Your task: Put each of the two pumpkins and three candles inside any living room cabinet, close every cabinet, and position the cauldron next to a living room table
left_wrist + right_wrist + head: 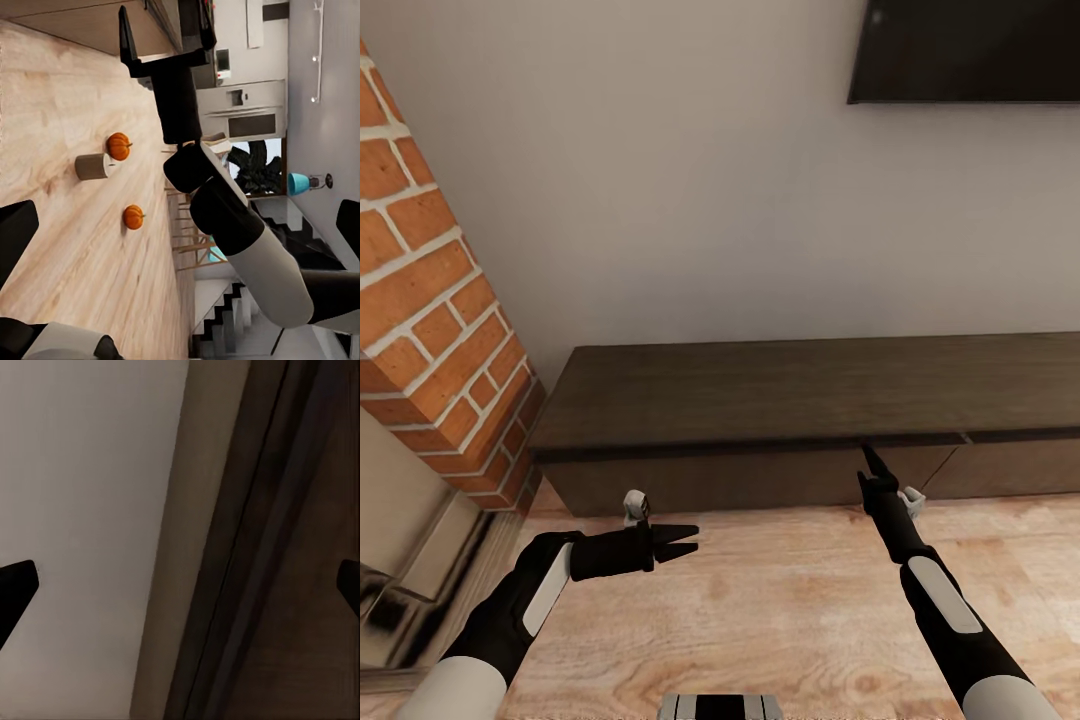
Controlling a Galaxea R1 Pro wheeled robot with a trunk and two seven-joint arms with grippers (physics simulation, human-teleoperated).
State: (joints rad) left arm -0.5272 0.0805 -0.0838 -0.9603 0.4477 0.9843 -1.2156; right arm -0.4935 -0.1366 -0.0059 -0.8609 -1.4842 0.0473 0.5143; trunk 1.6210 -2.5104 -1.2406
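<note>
The long, low dark-brown cabinet [810, 395] stands against the wall ahead, its flat fronts flush. My right gripper [872, 465] is open, its tips close to the cabinet's upper front edge [247, 547]; whether they touch it I cannot tell. My left gripper [685, 541] hangs open and empty over the floor, short of the cabinet. In the left wrist view two orange pumpkins [118, 145] [133, 217] and one grey-beige candle [91, 166] sit on the wooden floor beyond my right arm [225, 217]. The cauldron and the table are out of view.
A red brick column [430, 330] rises at the left, with a glossy surface [400, 560] at its foot. A dark screen [970, 50] hangs on the wall above the cabinet. Light wooden floor [780, 600] spreads under both arms. Wooden chairs [187, 240] and a fridge [240, 112] lie farther off.
</note>
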